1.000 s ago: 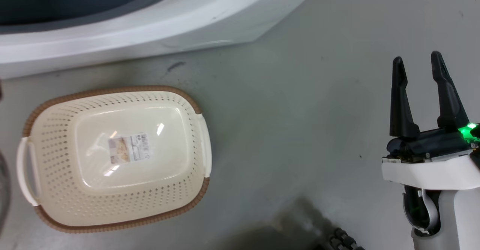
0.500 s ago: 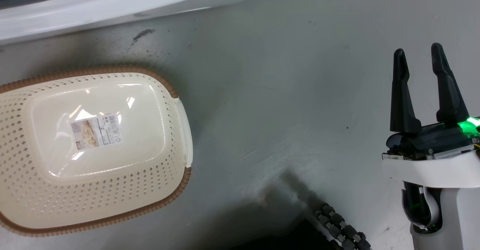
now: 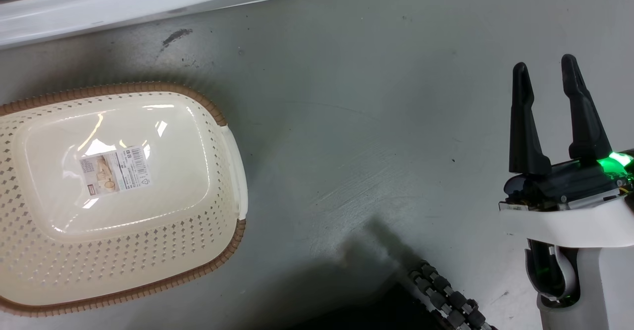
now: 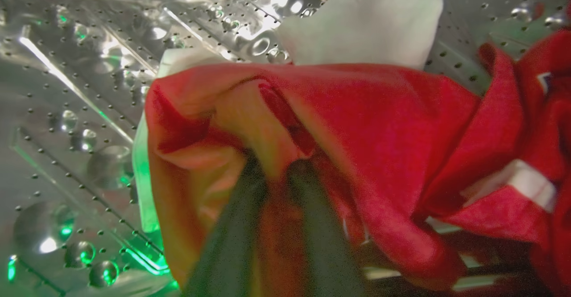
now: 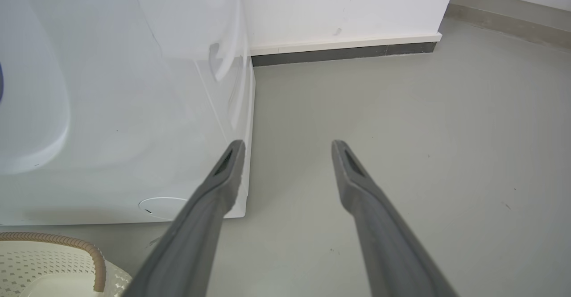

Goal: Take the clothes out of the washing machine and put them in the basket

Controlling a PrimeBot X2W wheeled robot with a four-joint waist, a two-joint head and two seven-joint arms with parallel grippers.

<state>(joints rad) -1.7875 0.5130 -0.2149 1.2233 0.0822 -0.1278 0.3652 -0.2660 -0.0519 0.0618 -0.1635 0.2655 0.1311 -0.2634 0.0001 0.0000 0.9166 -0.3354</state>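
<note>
Inside the steel drum, the left claw has its fingers close together, seemingly clamped on a fold of the red garment. Draw it out slowly so trailing cloth doesn't snag, then carry it over the empty basket, on the floor beside the washing machine. The right claw hangs apart, idle. The left fingertips are buried in fabric; the pale piece is cut off above.
</note>
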